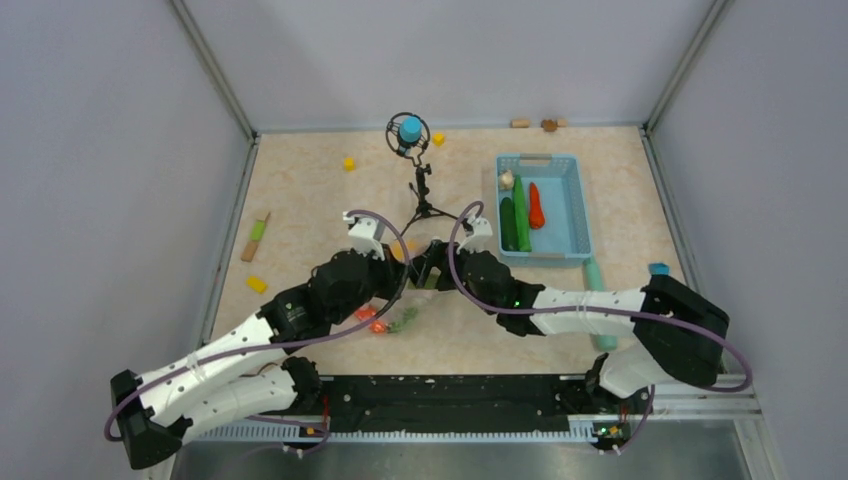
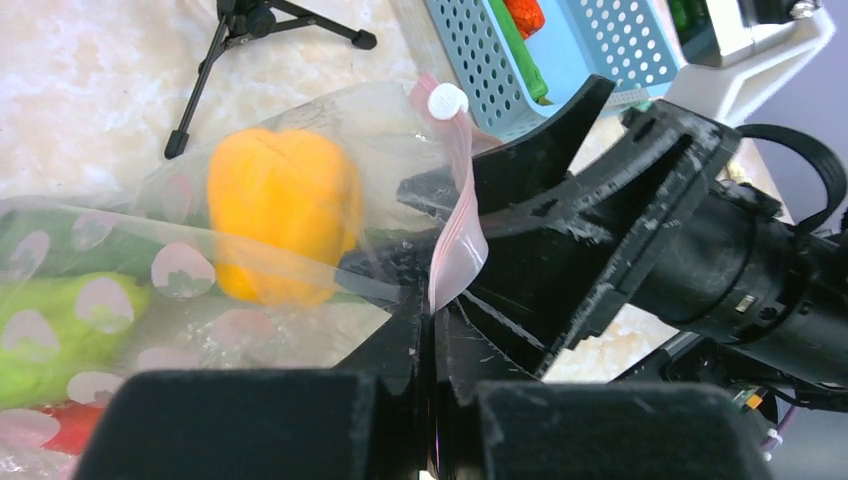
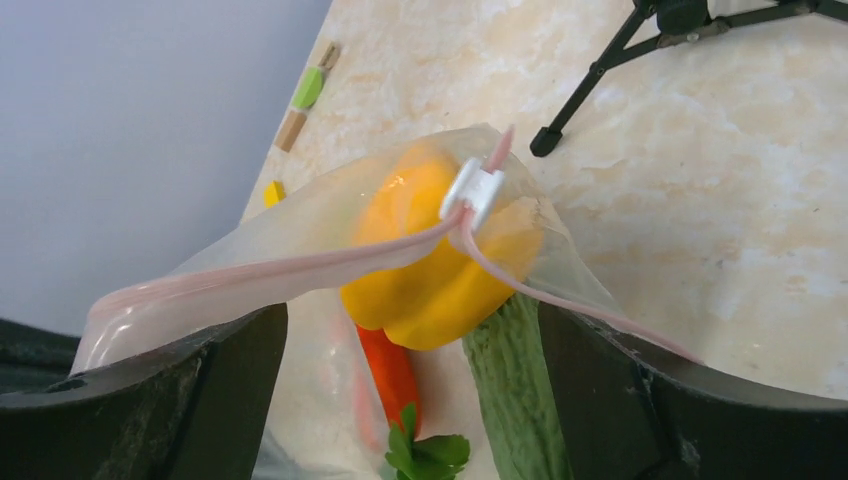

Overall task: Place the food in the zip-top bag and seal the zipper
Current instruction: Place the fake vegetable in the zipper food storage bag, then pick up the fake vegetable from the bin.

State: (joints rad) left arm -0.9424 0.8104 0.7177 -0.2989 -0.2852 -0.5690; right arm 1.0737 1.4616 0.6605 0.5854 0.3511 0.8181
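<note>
The clear zip-top bag [image 3: 300, 250] hangs between my two grippers, its mouth spread. Inside it are a yellow pepper [image 3: 440, 270], an orange carrot [image 3: 392, 370], a green cucumber [image 3: 515, 390] and a green pear [image 2: 50, 330]. My left gripper [image 2: 432, 310] is shut on the pale pink zipper [image 2: 462, 215], below its white slider [image 2: 447, 100]. My right gripper [image 3: 410, 395] stands open, one finger on each side of the bag's mouth, holding nothing. In the top view both grippers meet at the table's middle, the left gripper [image 1: 410, 263] and the right gripper [image 1: 440, 263].
A light blue basket [image 1: 575, 215] at the back right holds two green cucumbers [image 1: 515, 225], a red-orange piece [image 1: 536, 205] and a white garlic bulb. A small tripod [image 1: 420, 195] stands just behind the grippers. Yellow cubes [image 1: 349, 163] and a teal cylinder [image 1: 600, 300] lie around.
</note>
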